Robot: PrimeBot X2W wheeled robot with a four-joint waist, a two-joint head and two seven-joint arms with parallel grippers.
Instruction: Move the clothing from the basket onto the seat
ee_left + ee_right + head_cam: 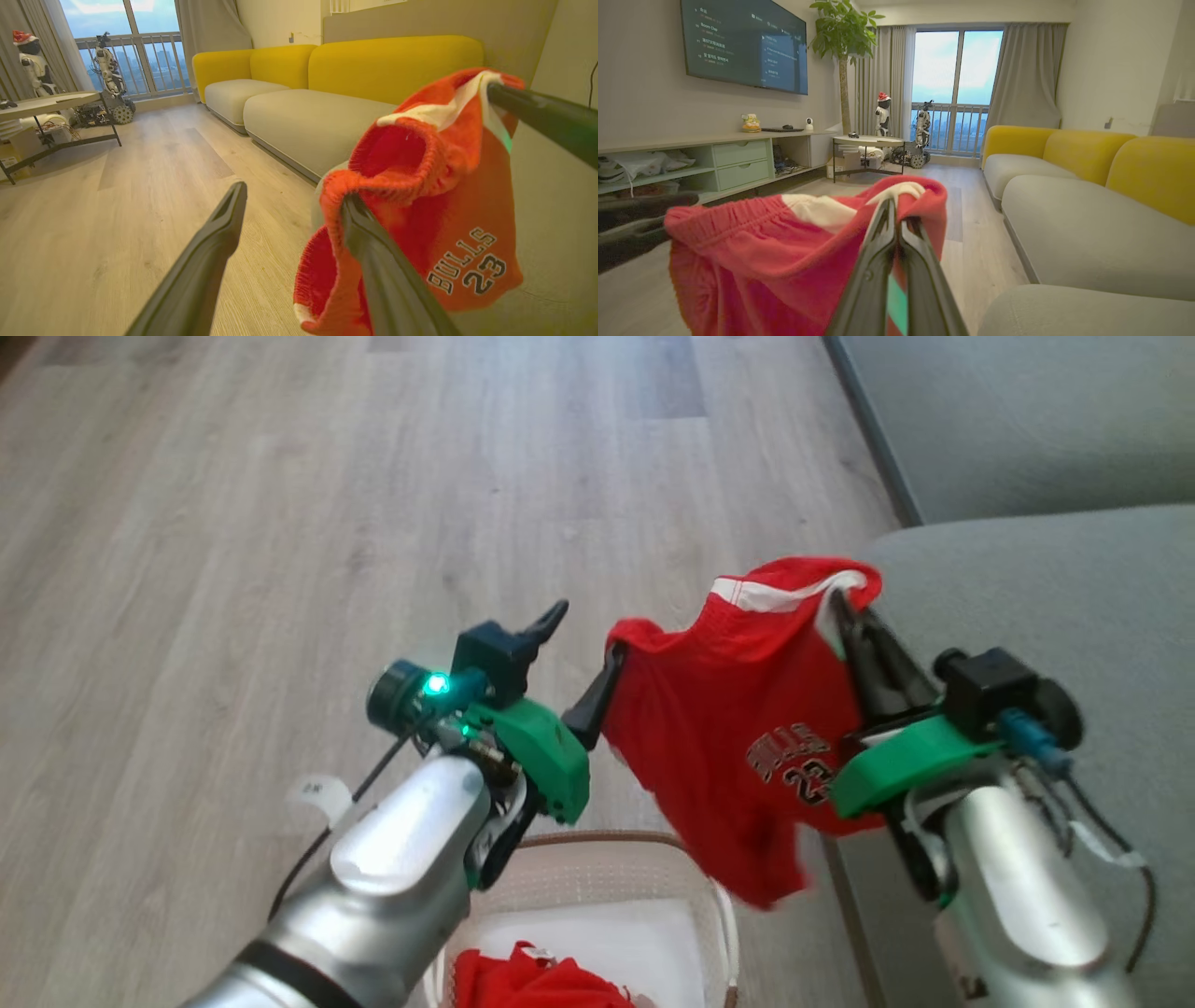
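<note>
A red garment [738,709] lettered "BULLS 23" [467,268] with a white panel hangs stretched between my two grippers, above the floor beside the seat [1074,597]. My right gripper [837,605] is shut on its waistband [896,196]. My left gripper [588,633] is open: one finger [369,252] is hooked inside the garment's edge, and the other [219,233] stands free. Below, the cream basket [719,915] holds another red garment [541,980], partly hidden by my left forearm.
Wood floor [280,523] spreads out to the left. The grey sofa with yellow backs [1087,154] runs along the right wall. A round table [866,140], a low TV cabinet [738,158] and two other robots by the window [901,121] stand farther off.
</note>
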